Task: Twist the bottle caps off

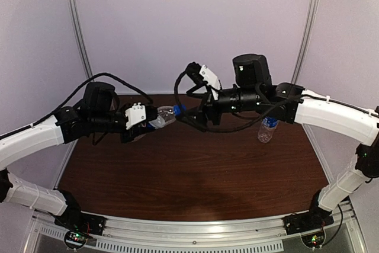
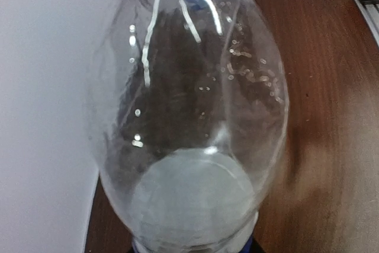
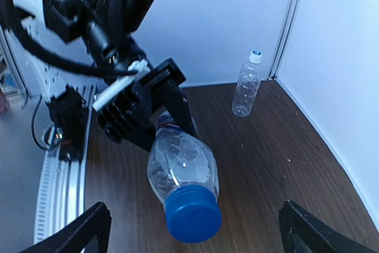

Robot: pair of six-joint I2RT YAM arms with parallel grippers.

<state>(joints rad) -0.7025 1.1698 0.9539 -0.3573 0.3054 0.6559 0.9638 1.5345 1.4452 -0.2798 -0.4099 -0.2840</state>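
Currently: left tool [image 1: 144, 121] is clamping a clear bottle [image 3: 180, 167] tilted cap end up above the table [image 1: 177, 170]. Its blue cap [image 3: 192, 220], seemingly on, is facing the right tool [image 1: 187, 94], fingers apart. Step: approaching cap. Next: closing squarely, twisting.

No legible text, standing bottle [image 1: 266, 130] label too small

A dark brown wood-grain table [image 1: 195, 176] fills the enclosure, its top faintly glossy under soft, even light. Pale lilac-white wall panels [image 1: 189, 22] close off the far edge and both sides, joined at the far corners by slim silvery metal strips [image 1: 77, 28]. A ribbed aluminium rail [image 1: 195, 236] runs along the table's near edge.
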